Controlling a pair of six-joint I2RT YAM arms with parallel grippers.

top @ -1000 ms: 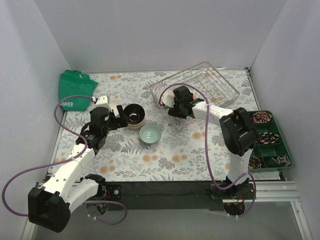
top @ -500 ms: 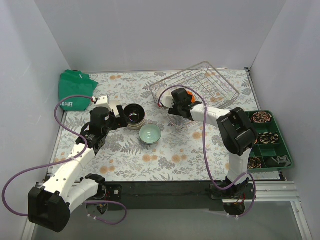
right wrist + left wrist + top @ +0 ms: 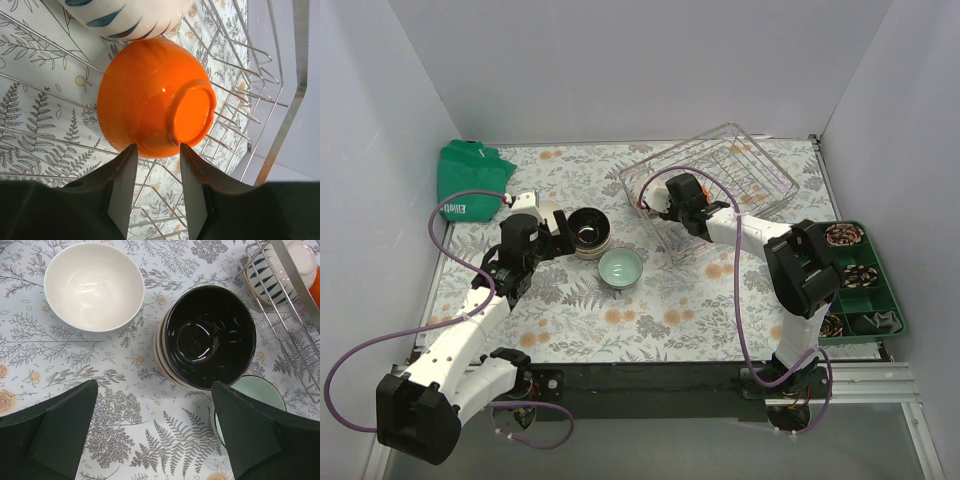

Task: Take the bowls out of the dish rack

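Observation:
In the right wrist view an orange bowl [image 3: 150,110] lies on its side in the wire dish rack [image 3: 260,65], foot toward the camera. A white bowl with blue leaf marks [image 3: 130,15] lies above it. My right gripper [image 3: 157,150] reaches into the dish rack [image 3: 760,165] with its jaws half closed, and their tips flank the orange bowl's lower edge. A bowl that is black inside [image 3: 210,335] tops a short stack on the table, beside a white bowl [image 3: 93,286] and a mint bowl [image 3: 260,392]. My left gripper [image 3: 154,405] hovers open just short of that stack.
A dark green compartment tray [image 3: 860,280] of small trinkets sits at the right edge of the table. A green bag [image 3: 470,175] lies at the back left. White walls enclose the table on three sides. Purple cables loop from both arms.
My right gripper's jaws have narrowed from wide open to about half, round the orange bowl's lower edge, and the wrist has shifted a little inside the rack. The left arm has not moved.

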